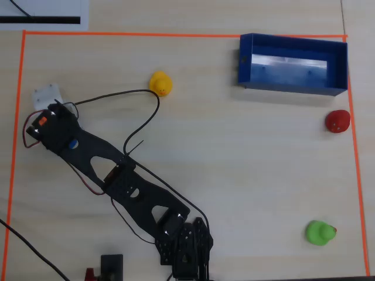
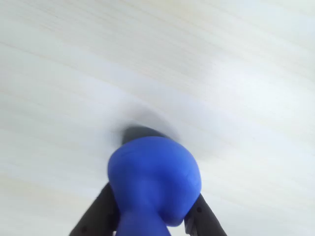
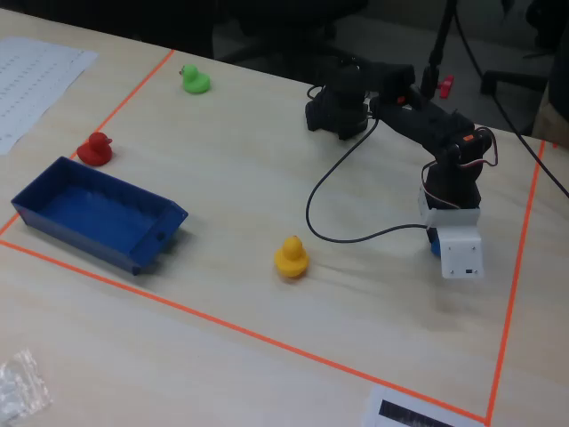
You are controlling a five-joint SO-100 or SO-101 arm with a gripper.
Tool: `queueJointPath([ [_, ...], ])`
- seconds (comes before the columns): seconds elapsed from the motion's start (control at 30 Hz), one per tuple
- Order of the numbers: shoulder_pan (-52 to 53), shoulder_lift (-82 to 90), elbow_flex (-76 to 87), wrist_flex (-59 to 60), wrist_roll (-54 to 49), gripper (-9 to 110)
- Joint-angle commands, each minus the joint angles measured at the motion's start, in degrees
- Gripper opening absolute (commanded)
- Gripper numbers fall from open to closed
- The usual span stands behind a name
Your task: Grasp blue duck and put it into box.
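In the wrist view the blue duck [image 2: 153,179] sits between my gripper's [image 2: 152,209] two black fingers [image 2: 101,211], which are shut on its sides. The table behind it is blurred and a dark shadow lies just beyond the duck. In the overhead view the gripper [image 1: 58,126] is at the far left, under the arm, with only a blue speck [image 1: 73,143] showing. In the fixed view a sliver of blue [image 3: 434,242] shows beside the white wrist block. The dark blue box [image 1: 290,88] stands at the top right, far from the gripper; it also shows in the fixed view [image 3: 107,253].
A yellow duck [image 1: 160,83] sits at top centre, a red duck [image 1: 337,121] below the box and a green duck [image 1: 320,232] at lower right. Orange tape [image 1: 17,117] frames the work area. A black cable [image 1: 146,117] loops beside the arm.
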Motion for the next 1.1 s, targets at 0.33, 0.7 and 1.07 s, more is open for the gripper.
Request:
queueJointPath([
  [0.33,47.5,36.7,-9.6,4.7,-12.1,0],
  [0.7,80.5,14.9,-19.9,-7.0,-19.6,0],
  [1.07,79.7,-5.8,-23.9,-25.9,-22.1,0],
])
